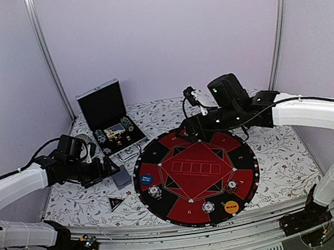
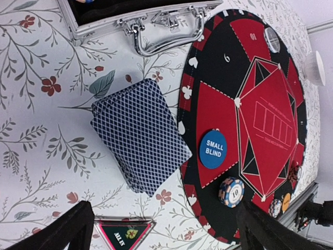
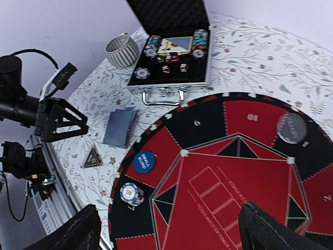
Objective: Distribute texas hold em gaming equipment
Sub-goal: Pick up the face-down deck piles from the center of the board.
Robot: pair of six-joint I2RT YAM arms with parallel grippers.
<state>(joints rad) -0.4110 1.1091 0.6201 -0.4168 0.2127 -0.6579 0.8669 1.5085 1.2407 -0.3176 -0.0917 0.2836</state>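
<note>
A floral cloth [image 1: 283, 165] covers the table in front of plain pale walls, and the round red-and-black mat [image 1: 199, 185] lies in the middle of it. Your left gripper [image 1: 108, 168] hangs over the cloth just left of the mat, its jaws wide apart and holding nothing. The deck of cards [image 1: 122, 178] lies face down on the cloth just beside the mat's left rim, close to that gripper. The black triangular marker [image 1: 115, 202] sits on the cloth left of the mat, nearer you than the deck.

Your right gripper [image 1: 186, 131] hovers over the mat's far rim, its jaws also spread and empty.

On the mat, the blue blind button [image 1: 146, 179] rests near the left rim and the orange blind button [image 1: 230, 206] near the front rim. Three striped chips [image 1: 155, 192] stand along the near half. The open case [image 1: 103, 105], off the mat's far-left rim, holds more chips.
</note>
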